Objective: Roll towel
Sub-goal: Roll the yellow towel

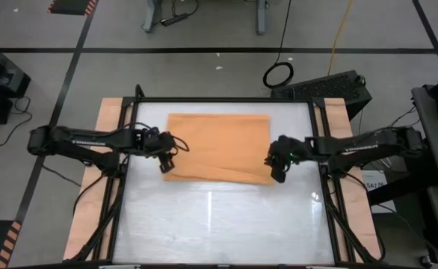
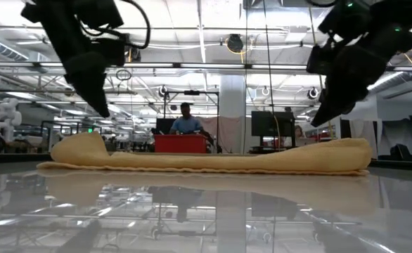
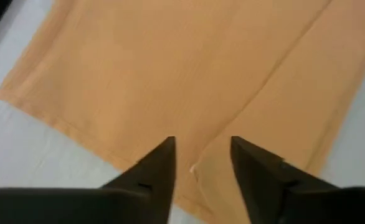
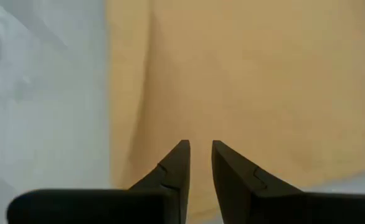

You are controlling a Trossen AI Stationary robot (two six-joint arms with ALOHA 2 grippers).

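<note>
The towel is flanked by 2 empty grippers: the left gripper moderately parted, the right gripper narrowly parted.

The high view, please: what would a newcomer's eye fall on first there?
Most likely the orange-tan towel, lying folded and flat across the far half of the white table. Next come the two dark arms reaching in from either side: the left gripper at the towel's left edge and the right gripper at its right edge, both with fingers slightly apart and raised above the cloth in the low view, holding nothing.
</note>
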